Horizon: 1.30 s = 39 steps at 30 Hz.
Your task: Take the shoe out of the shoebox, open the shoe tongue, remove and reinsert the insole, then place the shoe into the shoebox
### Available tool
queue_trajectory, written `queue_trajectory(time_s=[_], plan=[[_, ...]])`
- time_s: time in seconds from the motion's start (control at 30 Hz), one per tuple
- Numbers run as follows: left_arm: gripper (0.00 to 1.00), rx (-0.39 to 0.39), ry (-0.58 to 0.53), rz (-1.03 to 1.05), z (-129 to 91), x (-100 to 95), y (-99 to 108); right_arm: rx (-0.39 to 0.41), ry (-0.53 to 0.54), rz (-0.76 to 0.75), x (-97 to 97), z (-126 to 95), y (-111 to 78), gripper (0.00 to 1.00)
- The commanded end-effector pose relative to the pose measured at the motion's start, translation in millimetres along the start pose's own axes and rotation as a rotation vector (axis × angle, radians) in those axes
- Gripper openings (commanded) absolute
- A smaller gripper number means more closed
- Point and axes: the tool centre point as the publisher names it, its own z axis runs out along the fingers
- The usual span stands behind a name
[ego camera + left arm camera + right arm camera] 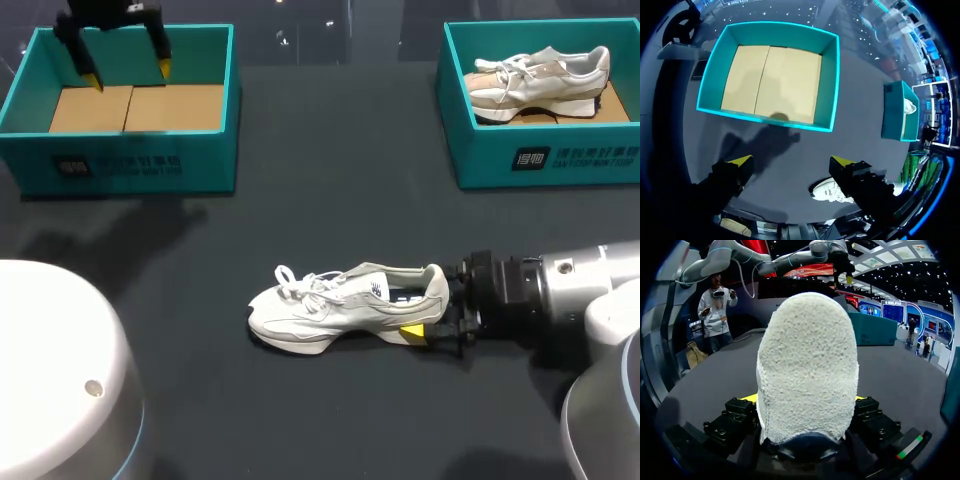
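Jaws of the right gripper (430, 312) are clamped on the heel of the shoe (340, 305), which is upright near the lower middle of the head view with its toe pointing to the frame's left. Only one yellow fingertip (412, 331) shows there, under the heel; the other is hidden behind the shoe. In the right wrist view the fuzzy heel fills the space between the fingers and blocks the rest of the shoe, leaving slivers of yellow on either side of it. The shoe's opening looks dark, and I cannot tell whether an insole sits inside.

The left gripper (127, 72) hangs over the left shoebox (120, 165) at the upper left of the head view, fingers well apart and holding nothing; its arm is cut off by the frame's top edge. From the left wrist view the box's cardboard floor lies ahead of the fingers, and only the shoe's toe peeks out beside one finger.

At the upper right of the head view, the right shoebox (545, 160) holds a second shoe (540, 80), its sole partly hidden by the box wall. Both boxes stand on the dark table (330, 180).
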Motion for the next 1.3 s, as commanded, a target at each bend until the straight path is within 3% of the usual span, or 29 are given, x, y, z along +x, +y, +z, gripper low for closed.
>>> queue_trajectory(time_s=[0.03,0.53,1.3], plan=[[1.0,0.102,-0.005,0.002,0,11.9,41,0.004,-0.002,0.001,-0.1,1,0.7,0.0],[1.0,0.11,-0.007,0.071,9,81.6,116,0.004,-0.002,0.001,-0.1,1,0.7,0.0],[1.0,0.025,-0.061,0.201,47,163.5,193,0.004,-0.002,0.001,-0.1,1,0.7,0.0]])
